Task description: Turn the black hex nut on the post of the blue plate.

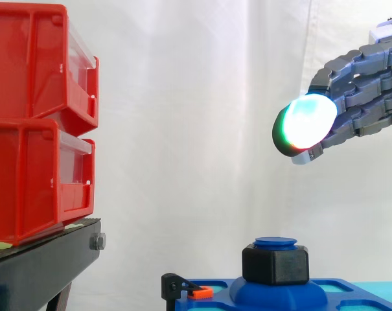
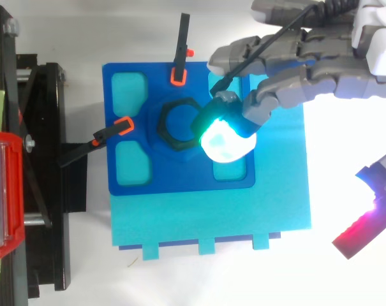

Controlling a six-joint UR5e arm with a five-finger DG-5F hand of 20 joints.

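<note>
Hand: the grey robot hand [image 1: 367,97] [image 2: 307,80] hangs in the air with its fingers nearly straight and loosely side by side, holding nothing; 1 fingertip [image 1: 306,123] glows white, cyan and green.
Hex nut: the black plastic hex nut [image 1: 275,264] [image 2: 178,124] sits on the round blue post [image 1: 275,243] at the middle of the plate, untouched.
Hand to nut: in the side view the hand is well above the nut, at its 1 o'clock; in the top view the glowing fingertip lies over the nut's 3 to 4 o'clock edge.
Plate: the square blue plastic plate [image 2: 135,178] with rounded cut-outs lies on a flat cyan panel [image 2: 269,210].
Clamps: a black clamp with an orange tip [image 2: 182,44] grips the plate's 12 o'clock edge, a second clamp [image 2: 94,139] its 9 o'clock edge.
Bins: 2 stacked red plastic bins [image 1: 34,123] stand on a black stand [image 1: 40,265] at the plate's 9 o'clock.
</note>
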